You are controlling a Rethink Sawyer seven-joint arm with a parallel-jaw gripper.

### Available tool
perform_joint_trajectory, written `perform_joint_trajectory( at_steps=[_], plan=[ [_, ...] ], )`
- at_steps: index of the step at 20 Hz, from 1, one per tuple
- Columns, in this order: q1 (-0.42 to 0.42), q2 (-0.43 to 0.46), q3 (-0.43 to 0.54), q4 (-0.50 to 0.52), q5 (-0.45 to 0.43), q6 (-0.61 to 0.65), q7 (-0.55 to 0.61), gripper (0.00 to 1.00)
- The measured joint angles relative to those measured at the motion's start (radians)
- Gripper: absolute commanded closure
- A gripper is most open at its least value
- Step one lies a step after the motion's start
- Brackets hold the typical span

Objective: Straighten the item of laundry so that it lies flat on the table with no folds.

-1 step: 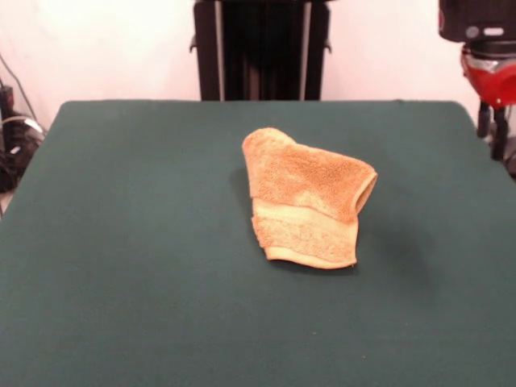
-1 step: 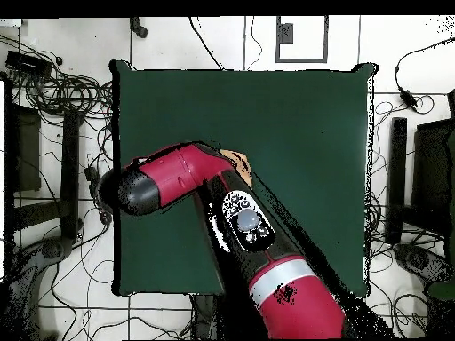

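Folded washcloth [image 1: 305,198] near the middle of the green surface [image 1: 121,242]; arm [image 2: 191,178] covers it from overhead; gripper state cannot be told.

washcloth [image 2: 236,162]: overhead, mostly hidden under the arm [image 2: 191,178]; only a corner shows
gripper [image 1: 493,133]: cut off by the right edge in front; fingers unreadable
table [image 2: 302,124]: partly covered by the arm overhead

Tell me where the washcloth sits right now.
In the front view, the orange-tan washcloth lies folded near the middle of the green table, slightly right of centre.
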Motion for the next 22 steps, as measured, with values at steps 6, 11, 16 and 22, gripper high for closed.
perform_joint_trajectory(
  at_steps=[6, 11, 16, 22],
  plan=[
    [-0.005, 0.010, 0.010, -0.017, -0.003, 0.012, 0.000, 0.00],
    [-0.006, 0.005, 0.010, -0.017, -0.004, 0.012, 0.000, 0.00],
    [-0.006, -0.015, 0.010, -0.007, 0.005, 0.012, 0.000, 0.00],
    [0.007, -0.084, -0.005, 0.075, 0.022, -0.033, 0.005, 0.00]
  ],
)
